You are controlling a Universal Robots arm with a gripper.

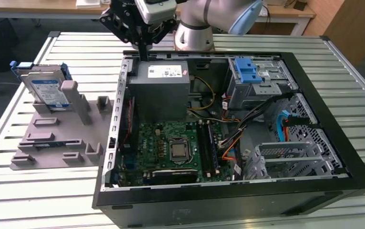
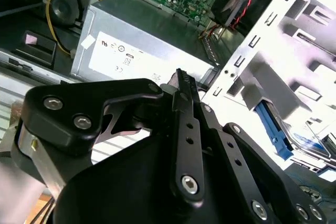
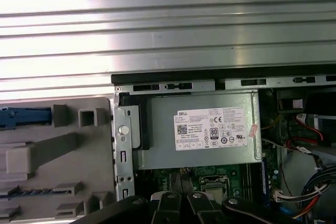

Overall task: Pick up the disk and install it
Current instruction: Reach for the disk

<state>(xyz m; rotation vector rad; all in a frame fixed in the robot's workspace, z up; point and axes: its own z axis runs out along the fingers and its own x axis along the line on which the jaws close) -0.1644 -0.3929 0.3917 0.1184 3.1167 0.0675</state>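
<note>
disk: standing on edge in the grey rack [image 1: 49,143] on the table [image 1: 258,40], over at the exterior view's left [image 1: 45,90]. it's outside the case and nothing is touching it

gripper: up over the back edge of the case [image 1: 144,53], just above the psu and well apart from the disk. the fingers look pinched together with nothing between them, and the second wrist view [image 2: 181,74] shows the same

case: open, lying on its side [image 1: 233,210], with the board and cables all on show

psu: the grey box with the white sticker [image 1: 160,90]. it's the closest thing to the gripper, but the two aren't in contact as far as i can see

drive cage: on the exterior view's right side of the case [image 1: 262,86], with a blue clip [image 1: 247,70] sitting on it. no drive in there that i can make out

done so far: pretty much nothing, i'd say. the disk isn't picked up

left: the whole job, both the grab and the install
</note>
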